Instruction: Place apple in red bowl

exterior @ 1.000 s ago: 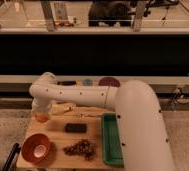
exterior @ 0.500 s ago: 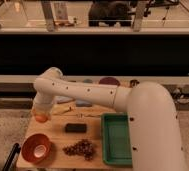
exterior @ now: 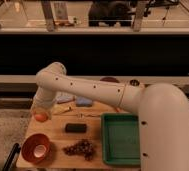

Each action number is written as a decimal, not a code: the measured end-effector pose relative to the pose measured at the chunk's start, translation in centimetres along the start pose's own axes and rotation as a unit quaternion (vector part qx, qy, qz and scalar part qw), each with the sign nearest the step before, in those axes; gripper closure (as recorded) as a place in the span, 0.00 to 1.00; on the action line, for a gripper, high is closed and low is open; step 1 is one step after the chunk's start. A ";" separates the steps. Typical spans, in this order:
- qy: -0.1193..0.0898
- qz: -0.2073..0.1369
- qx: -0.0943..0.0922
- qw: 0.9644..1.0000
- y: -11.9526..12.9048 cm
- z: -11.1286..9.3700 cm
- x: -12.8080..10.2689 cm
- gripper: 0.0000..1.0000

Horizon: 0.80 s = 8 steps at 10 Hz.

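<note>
While gripper (exterior: 41, 113) hangs near red bowl (exterior: 24, 150), jaws seemingly pinching apple (exterior: 40, 118).

Gripper (exterior: 41, 114) with apple (exterior: 40, 118) near red bowl (exterior: 24, 151)

Gripper (exterior: 41, 115) is over the table's (exterior: 54, 134) left edge, right at the apple (exterior: 40, 118) — red bowl (exterior: 35, 148) in front, grapes (exterior: 80, 147) to the bowl's right, tray (exterior: 120, 139) further right.

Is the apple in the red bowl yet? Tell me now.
No, the apple is held by the gripper above the table, apart from the red bowl.
</note>
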 end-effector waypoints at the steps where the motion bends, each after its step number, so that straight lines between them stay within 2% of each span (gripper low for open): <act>1: -0.003 0.000 0.002 1.000 0.0 -0.5 -0.4 0.97; 3: -0.006 0.004 0.004 1.000 0.8 -1.3 -1.1 0.97; 5: -0.018 0.000 0.010 1.000 1.0 -1.4 -2.6 0.97; 8: -0.029 0.002 0.013 1.000 1.5 -1.4 -3.6 0.97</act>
